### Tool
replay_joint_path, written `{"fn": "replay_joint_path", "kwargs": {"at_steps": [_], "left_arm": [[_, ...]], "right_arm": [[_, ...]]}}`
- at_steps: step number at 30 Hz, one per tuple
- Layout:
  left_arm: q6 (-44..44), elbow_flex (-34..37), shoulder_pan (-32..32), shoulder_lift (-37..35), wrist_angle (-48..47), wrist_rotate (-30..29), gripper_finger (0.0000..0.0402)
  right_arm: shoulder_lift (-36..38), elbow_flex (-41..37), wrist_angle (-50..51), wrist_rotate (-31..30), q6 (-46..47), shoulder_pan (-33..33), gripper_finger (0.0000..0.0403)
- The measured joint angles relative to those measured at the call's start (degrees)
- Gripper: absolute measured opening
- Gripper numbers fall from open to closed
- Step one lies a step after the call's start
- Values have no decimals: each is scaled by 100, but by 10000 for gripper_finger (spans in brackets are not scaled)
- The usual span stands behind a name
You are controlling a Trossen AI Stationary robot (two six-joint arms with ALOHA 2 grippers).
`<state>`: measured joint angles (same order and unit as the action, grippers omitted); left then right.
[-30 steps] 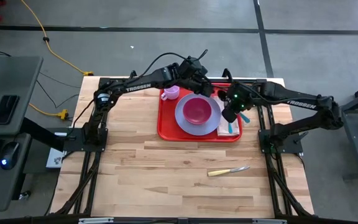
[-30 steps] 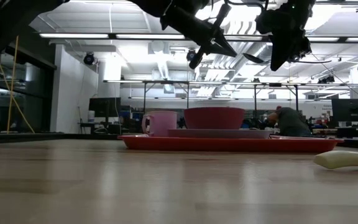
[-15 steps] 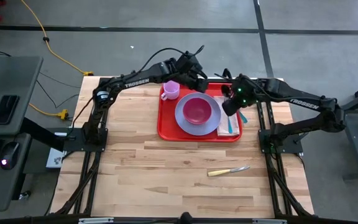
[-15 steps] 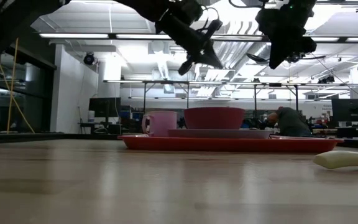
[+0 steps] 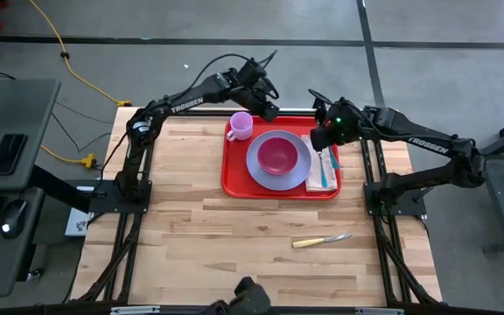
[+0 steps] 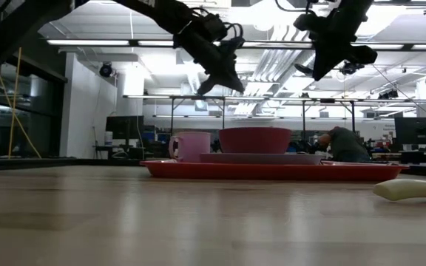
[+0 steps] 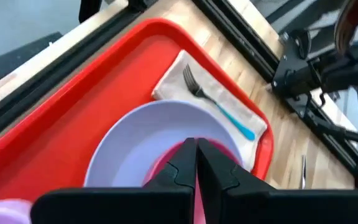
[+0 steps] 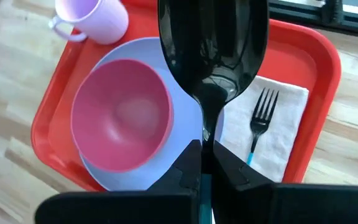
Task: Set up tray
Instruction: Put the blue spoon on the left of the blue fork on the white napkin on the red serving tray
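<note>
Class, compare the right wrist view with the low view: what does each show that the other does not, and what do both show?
Only the right wrist view shows the fork lying on the napkin. Only the low view shows the left gripper raised above the table, the pale knife handle lying on the wood, and a person in the room behind. Both show the black spoon clamped in the right gripper, the tray, the plate, the bowl and the mug.
</note>
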<state>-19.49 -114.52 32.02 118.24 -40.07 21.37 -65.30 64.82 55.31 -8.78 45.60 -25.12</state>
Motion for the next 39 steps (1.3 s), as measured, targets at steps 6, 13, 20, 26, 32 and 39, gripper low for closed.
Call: {"fn": "replay_joint_path", "kwargs": {"at_steps": [6,13,20,26,32,39], "left_arm": [[515,2,358,-149,-345,291,42],[881,0,473,-508,-415,327,42],[1084,0,473,-1046,-677,99,42],[1164,175,473,-1552,-744,50,42],[940,1193,471,-2260,-243,7,42],[469,2939,471,-3285,819,-82,42]], "right_arm": [[-278,0,-90,-40,291,2,0],[-787,-7,-167,-5,332,2,0],[-1059,-7,-125,-29,328,2,0],[-1093,-7,230,-232,376,-52,0],[-1084,-7,357,-296,389,-158,0],[-1028,-421,-127,-116,392,-298,0]]}}
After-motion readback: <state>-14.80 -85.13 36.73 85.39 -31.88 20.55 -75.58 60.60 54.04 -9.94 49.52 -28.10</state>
